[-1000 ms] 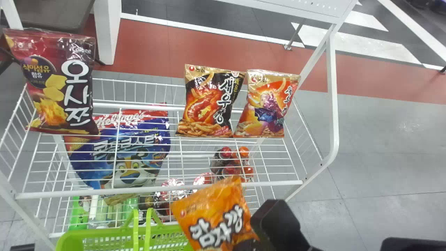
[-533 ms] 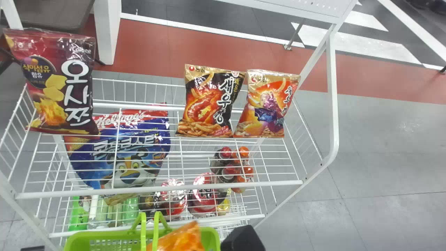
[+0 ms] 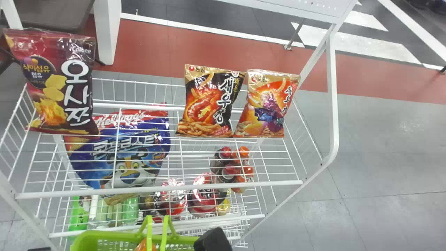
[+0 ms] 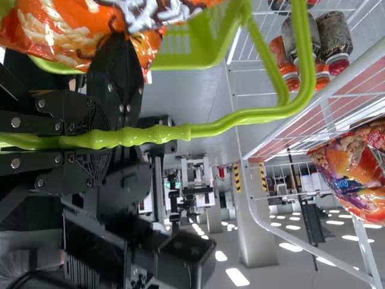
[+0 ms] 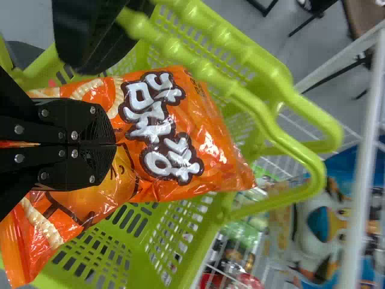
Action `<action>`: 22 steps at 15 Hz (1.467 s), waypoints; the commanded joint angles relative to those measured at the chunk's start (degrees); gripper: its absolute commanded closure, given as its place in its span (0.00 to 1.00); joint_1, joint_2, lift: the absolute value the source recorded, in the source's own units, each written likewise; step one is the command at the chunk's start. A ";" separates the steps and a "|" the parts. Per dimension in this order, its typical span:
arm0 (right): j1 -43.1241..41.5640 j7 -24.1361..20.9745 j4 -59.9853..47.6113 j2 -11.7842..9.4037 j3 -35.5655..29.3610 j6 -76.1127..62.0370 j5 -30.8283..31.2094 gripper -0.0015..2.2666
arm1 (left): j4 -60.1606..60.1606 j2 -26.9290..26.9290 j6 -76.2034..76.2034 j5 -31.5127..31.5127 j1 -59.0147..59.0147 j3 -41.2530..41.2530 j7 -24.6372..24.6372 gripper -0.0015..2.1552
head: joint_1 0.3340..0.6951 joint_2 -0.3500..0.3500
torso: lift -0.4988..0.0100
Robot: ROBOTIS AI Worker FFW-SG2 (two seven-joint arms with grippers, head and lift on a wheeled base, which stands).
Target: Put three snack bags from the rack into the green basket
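Note:
At the head view's bottom edge, black parts of my right gripper [image 3: 213,240] and left gripper [image 3: 39,249] show beside the green basket [image 3: 83,241]. In the left wrist view my left gripper [image 4: 90,141] is shut on the basket handle [image 4: 153,133]. Over the basket's opening, in the right wrist view, my right gripper [image 5: 113,144] is shut on an orange snack bag [image 5: 210,141], a handle crossing nearer the camera. On the rack stand a dark red bag [image 3: 52,83], a black-and-gold bag [image 3: 210,101] and an orange-and-purple bag [image 3: 267,104].
The white wire rack [image 3: 156,190] rises just beyond the basket. Its lower level holds a blue cereal bag [image 3: 129,153], bottles [image 3: 130,209] and cup packs [image 3: 204,198]. A white rack post [image 3: 332,104] stands on the right.
My right gripper has carried the orange bag down and left, from in front of the rack to the basket. The basket has shifted slightly right and down. The rack's bags have stayed put.

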 commanded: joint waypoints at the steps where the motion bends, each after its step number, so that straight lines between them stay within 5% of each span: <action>1: -2.23 0.08 5.59 0.36 3.35 -0.69 1.98 0.89 | 0.00 -0.15 -0.10 -0.81 0.00 -1.02 0.00 0.87 | 1.00 0.00 | 0.98; 2: -2.32 0.26 6.99 0.36 4.05 -3.85 2.77 0.86 | 0.00 -0.15 -0.10 -0.99 0.00 -1.28 0.00 0.87 | 1.00 0.00 | 0.98; 3: -2.32 0.96 7.96 0.71 4.23 -5.61 3.74 0.66 | 0.00 -0.15 -0.10 -1.08 0.09 -1.55 0.00 0.87 | 1.00 0.00 | 0.98; 4: -2.32 0.88 7.87 0.97 4.14 -5.61 4.88 0.22 | 0.00 -0.15 -0.10 -1.25 0.26 -1.63 0.00 0.87 | 1.00 0.00 | 0.98; 5: -2.14 0.88 6.90 0.62 3.61 -5.43 5.41 0.00 | -0.09 -0.15 -0.10 -1.52 0.26 -1.63 0.00 0.87 | 1.00 0.00 | 0.98; 9: 0.49 0.96 0.49 0.27 -0.17 -6.84 9.98 0.02 | -0.09 -0.15 -0.45 -1.52 0.79 -1.28 -0.44 0.87 | 1.00 0.00 | 0.98; 18: 0.67 0.88 0.14 1.15 -7.73 -37.95 12.88 0.03 | 0.52 -0.15 -1.86 -2.31 0.79 -1.63 -0.61 0.87 | 1.00 0.00 | 0.98; 22: -4.34 -0.53 5.85 3.87 -7.64 -48.85 15.07 0.02 | 0.61 -0.15 -2.03 -4.33 0.35 -4.09 0.26 0.87 | 1.00 0.00 | 0.98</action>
